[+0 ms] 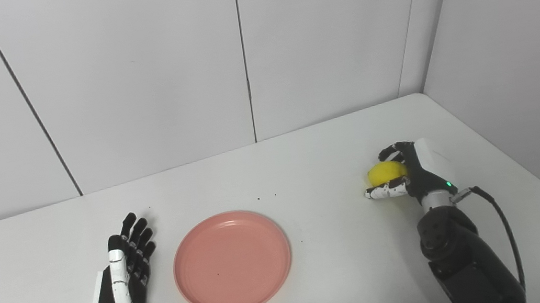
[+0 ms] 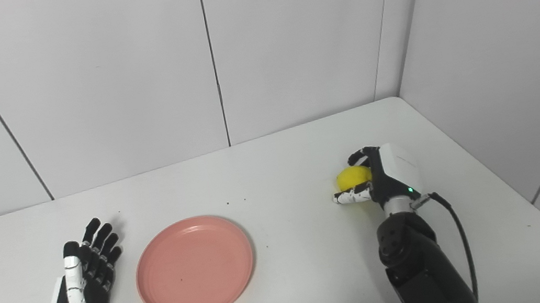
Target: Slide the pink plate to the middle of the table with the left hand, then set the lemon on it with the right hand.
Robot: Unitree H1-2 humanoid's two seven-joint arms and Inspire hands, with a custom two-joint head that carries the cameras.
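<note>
The pink plate [image 1: 232, 261] lies flat and empty near the middle of the white table [image 1: 304, 168]. My left hand [image 1: 124, 277] is just left of it, fingers straight and apart, a small gap from the rim, holding nothing. At the right, my right hand [image 1: 405, 174] is wrapped around the yellow lemon [image 1: 386, 172], fingers over its far side and thumb under its near side. I cannot tell whether the lemon rests on the table or is lifted off it.
White wall panels [image 1: 132, 75] close the table at the back and along the right side. The table's right edge [image 1: 532, 178] runs close to my right arm, and a black cable [image 1: 501, 214] loops off its wrist.
</note>
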